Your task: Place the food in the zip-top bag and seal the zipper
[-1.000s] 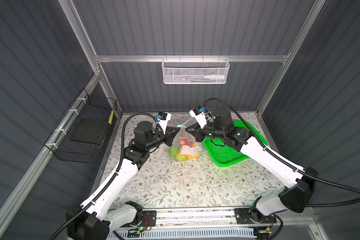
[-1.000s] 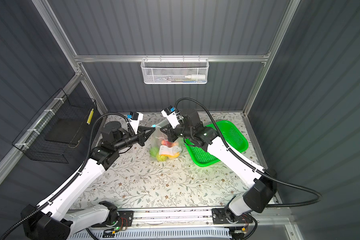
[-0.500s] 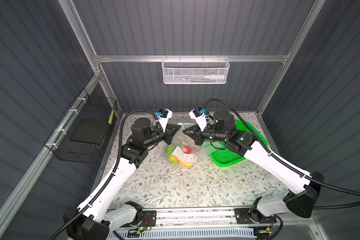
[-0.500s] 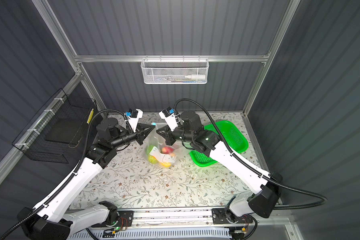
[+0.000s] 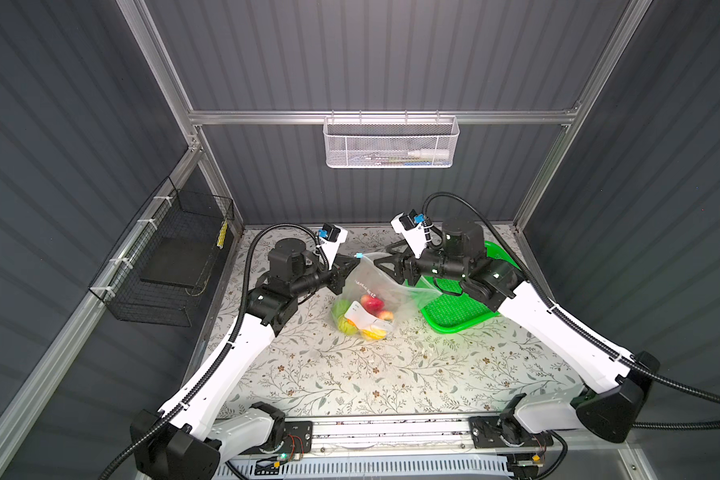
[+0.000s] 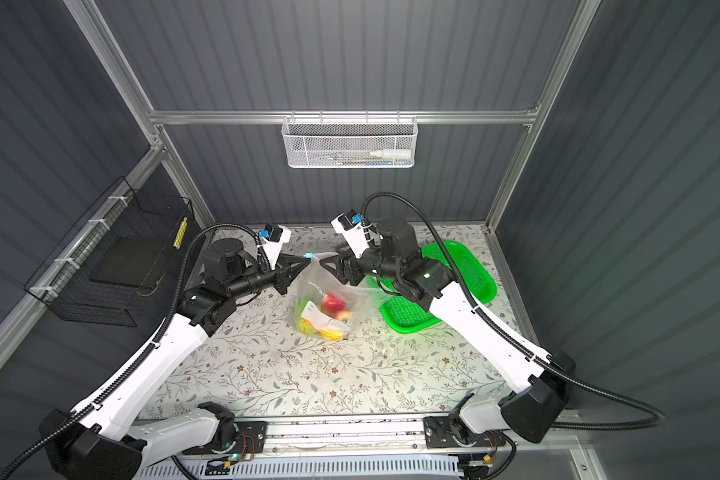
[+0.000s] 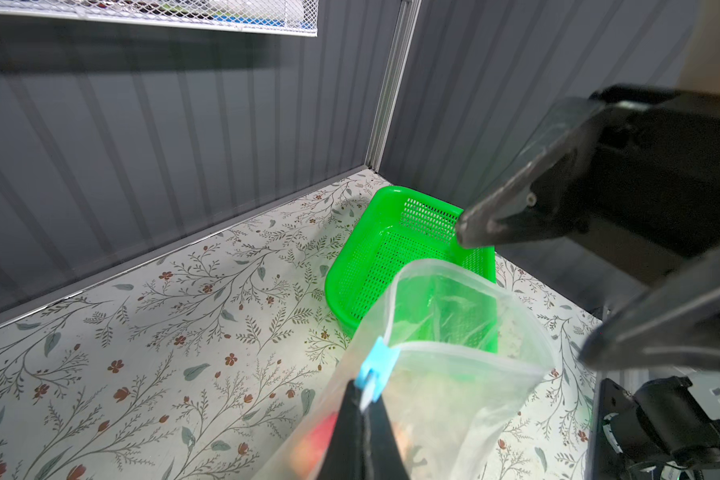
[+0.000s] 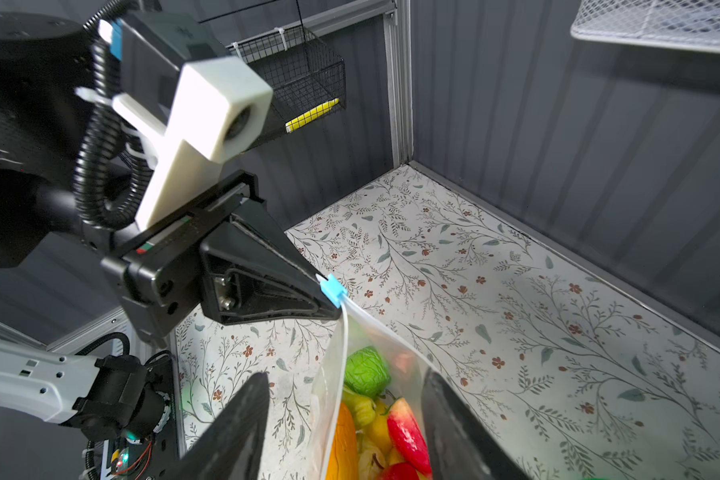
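While the left claw (image 8: 329, 300) is clamped tight on the bag's (image 5: 385, 286) corner, right at the blue slider (image 8: 332, 289), the right claw (image 8: 345, 375) stands wide apart. Its fingers (image 8: 242, 424) lie either side of the bag's mouth and grip nothing; whether they touch the plastic I cannot tell. In both top views the bag hangs from that corner, its bottom on the table (image 5: 371, 374) beside the green basket (image 5: 454, 309). Only the right wrist view looks down onto the food (image 8: 404, 428) inside. The left wrist view shows the zipper (image 7: 454, 351) gaping.
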Robot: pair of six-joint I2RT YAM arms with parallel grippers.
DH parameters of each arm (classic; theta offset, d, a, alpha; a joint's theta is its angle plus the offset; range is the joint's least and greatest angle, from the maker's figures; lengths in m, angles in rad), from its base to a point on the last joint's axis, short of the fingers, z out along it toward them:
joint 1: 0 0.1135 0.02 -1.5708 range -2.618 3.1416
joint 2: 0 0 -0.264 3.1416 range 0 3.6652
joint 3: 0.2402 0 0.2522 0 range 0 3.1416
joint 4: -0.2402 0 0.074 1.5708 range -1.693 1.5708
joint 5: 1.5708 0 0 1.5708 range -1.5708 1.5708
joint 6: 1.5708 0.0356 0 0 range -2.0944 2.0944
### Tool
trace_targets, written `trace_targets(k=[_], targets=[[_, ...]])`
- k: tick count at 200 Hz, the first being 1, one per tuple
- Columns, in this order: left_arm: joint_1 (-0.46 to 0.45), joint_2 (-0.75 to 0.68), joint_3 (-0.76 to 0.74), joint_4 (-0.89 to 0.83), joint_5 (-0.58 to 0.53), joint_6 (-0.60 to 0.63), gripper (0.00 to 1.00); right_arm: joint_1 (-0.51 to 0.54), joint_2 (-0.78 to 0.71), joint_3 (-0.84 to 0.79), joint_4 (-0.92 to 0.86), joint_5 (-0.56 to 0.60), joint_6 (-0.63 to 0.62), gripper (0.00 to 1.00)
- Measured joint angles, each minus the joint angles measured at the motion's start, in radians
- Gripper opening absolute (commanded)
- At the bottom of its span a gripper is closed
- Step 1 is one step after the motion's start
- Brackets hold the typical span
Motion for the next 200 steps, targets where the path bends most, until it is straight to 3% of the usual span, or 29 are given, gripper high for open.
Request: trace_targets(k=[55,86,174,200], targets=[[0.000,0.011,0.000,-0.025,0.008,0.007,0.00,-0.040,0.109,0.184,-0.056,-0.124,-0.140,0.49],[0.000,0.015,0.003,-0.034,0.016,0.007,0.00,-0.041,0.163,0.202,-0.080,-0.216,-0.207,0.40],[0.000,0.035,0.023,-0.050,0.045,0.007,0.00,-0.040,0.291,0.232,-0.098,-0.319,-0.317,0.40],[0.000,0.035,0.023,-0.050,0.045,0.007,0.00,-0.040,0.317,0.255,-0.098,-0.329,-0.333,0.34]])
